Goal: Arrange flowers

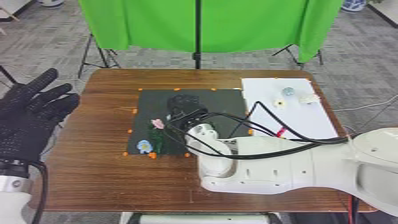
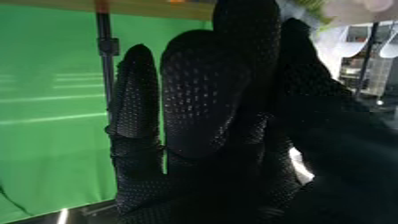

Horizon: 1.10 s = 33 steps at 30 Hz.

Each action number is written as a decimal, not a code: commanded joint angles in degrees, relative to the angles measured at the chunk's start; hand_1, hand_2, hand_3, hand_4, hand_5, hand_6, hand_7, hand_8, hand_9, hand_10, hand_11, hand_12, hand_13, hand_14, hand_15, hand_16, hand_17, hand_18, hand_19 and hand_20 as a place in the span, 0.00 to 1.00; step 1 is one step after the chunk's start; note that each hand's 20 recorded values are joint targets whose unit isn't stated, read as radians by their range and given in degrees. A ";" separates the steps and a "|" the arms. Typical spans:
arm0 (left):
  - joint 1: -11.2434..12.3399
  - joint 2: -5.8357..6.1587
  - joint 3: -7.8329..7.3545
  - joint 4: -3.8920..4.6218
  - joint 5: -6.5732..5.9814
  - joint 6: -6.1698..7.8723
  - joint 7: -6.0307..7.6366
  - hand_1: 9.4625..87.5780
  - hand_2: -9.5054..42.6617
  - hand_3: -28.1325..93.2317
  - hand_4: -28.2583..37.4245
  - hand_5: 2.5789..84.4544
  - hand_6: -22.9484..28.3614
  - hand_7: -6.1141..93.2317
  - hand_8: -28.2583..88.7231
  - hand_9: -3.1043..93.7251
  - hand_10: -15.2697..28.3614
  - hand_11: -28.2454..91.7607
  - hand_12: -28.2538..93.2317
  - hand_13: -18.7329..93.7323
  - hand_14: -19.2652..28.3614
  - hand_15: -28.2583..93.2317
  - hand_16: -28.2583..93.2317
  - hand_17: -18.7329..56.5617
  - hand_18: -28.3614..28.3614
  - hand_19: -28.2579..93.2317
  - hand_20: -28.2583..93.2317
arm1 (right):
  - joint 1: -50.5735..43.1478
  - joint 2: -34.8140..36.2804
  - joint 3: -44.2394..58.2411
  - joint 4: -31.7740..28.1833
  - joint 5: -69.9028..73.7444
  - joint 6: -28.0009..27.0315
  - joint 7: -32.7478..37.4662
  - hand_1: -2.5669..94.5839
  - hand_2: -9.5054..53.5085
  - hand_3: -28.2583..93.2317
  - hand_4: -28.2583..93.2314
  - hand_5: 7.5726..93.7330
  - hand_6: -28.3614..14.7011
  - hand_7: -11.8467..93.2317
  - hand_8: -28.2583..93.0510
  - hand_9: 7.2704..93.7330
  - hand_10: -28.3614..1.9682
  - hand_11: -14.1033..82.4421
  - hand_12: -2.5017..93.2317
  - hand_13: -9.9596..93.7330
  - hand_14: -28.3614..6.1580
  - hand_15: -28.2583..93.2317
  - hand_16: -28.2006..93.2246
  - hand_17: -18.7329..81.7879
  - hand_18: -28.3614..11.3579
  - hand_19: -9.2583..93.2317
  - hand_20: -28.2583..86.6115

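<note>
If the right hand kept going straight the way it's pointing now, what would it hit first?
Probably the green backdrop beyond the table: the right hand appears to point about level over the dark mat, with nothing clearly in between. How high it hovers is hard to judge.

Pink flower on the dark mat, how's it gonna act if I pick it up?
The pink flower looks small and thin, so it's probably light. Its bloom seems to top green foliage, so it may nod or swing if held low down. Lying flat on the dark mat, it would likely slide rather than tip.
</note>
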 commanded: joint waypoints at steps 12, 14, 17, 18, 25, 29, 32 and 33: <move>0.11 -0.76 0.38 0.52 0.35 -0.70 -1.16 0.16 0.33 0.87 0.03 0.42 0.65 0.22 0.16 0.38 0.85 0.49 0.33 0.40 1.00 0.73 0.13 0.17 0.98 0.78 0.36 | 0.32 0.09 1.21 -0.77 1.48 -0.97 -0.08 0.50 0.00 0.82 0.00 0.75 0.69 0.28 0.20 0.98 0.70 0.39 0.29 0.93 0.74 0.73 0.39 0.58 0.27 1.00 0.25; 0.22 -0.91 0.33 0.47 0.38 -0.62 -1.27 0.16 0.33 0.87 0.03 0.42 0.65 0.22 0.16 0.38 0.85 0.49 0.33 0.40 1.00 0.73 0.13 0.17 0.98 0.78 0.37 | 0.65 0.14 1.65 -1.56 1.77 0.12 -0.10 0.49 0.00 0.82 0.00 0.75 0.69 0.27 0.19 0.97 0.70 0.40 0.28 0.93 0.74 0.73 0.39 0.57 0.27 1.00 0.26; -0.05 -1.01 0.46 0.49 0.47 -0.54 -1.77 0.16 0.33 0.87 0.03 0.42 0.65 0.22 0.16 0.38 0.85 0.49 0.33 0.40 1.00 0.73 0.13 0.17 0.98 0.78 0.37 | 1.25 0.15 2.46 -2.36 1.77 1.47 -0.21 0.48 0.00 0.83 0.00 0.75 0.69 0.28 0.18 0.97 0.69 0.41 0.27 0.93 0.73 0.73 0.39 0.57 0.27 1.00 0.26; 0.15 -1.00 0.38 0.46 0.44 -0.60 -1.85 0.16 0.33 0.87 0.03 0.42 0.65 0.21 0.16 0.38 0.85 0.49 0.33 0.40 1.00 0.73 0.13 0.17 0.98 0.78 0.37 | 1.39 0.20 2.80 -2.71 2.02 2.07 -0.25 0.48 0.00 0.83 0.00 0.75 0.69 0.27 0.17 0.97 0.69 0.41 0.27 0.93 0.73 0.73 0.39 0.57 0.27 1.00 0.26; 1.02 -1.52 0.24 -0.02 0.51 -0.25 -1.91 0.16 0.33 0.87 0.03 0.42 0.65 0.21 0.16 0.38 0.85 0.49 0.33 0.40 1.00 0.73 0.13 0.17 0.98 0.78 0.37 | 2.59 3.27 6.34 -4.96 2.44 5.07 0.05 0.45 0.00 0.85 0.00 0.74 0.69 0.28 0.13 0.96 0.65 0.45 0.22 0.93 0.72 0.73 0.39 0.58 0.26 1.00 0.26; 1.67 -1.72 -0.37 -0.48 0.74 -0.17 -2.30 0.16 0.33 0.87 0.03 0.42 0.65 0.21 0.16 0.38 0.85 0.49 0.33 0.40 1.00 0.73 0.13 0.17 0.98 0.78 0.37 | 1.73 8.94 11.67 -6.71 5.19 4.30 1.12 0.44 0.00 0.85 0.00 0.72 0.66 0.27 0.13 0.93 0.63 0.44 0.21 0.92 0.69 0.72 0.38 0.57 0.25 0.99 0.25; 2.12 -2.05 -0.49 -0.72 0.81 -0.16 -2.16 0.16 0.33 0.87 0.03 0.42 0.65 0.22 0.16 0.38 0.85 0.49 0.33 0.40 1.00 0.73 0.13 0.17 0.98 0.78 0.37 | -1.94 14.13 19.62 -9.44 9.62 3.44 2.84 0.41 0.00 0.85 0.00 0.66 0.63 0.26 0.13 0.88 0.55 0.41 0.20 0.90 0.64 0.69 0.37 0.56 0.22 0.94 0.23; 2.17 -2.35 -0.32 -0.75 0.86 0.01 -2.18 0.16 0.33 0.87 0.03 0.42 0.65 0.22 0.16 0.38 0.85 0.49 0.33 0.40 1.00 0.73 0.13 0.17 0.98 0.78 0.37 | -3.40 15.56 21.88 -9.85 9.20 2.95 3.36 0.41 0.00 0.84 0.00 0.64 0.62 0.25 0.14 0.87 0.52 0.39 0.19 0.89 0.61 0.68 0.37 0.55 0.20 0.93 0.23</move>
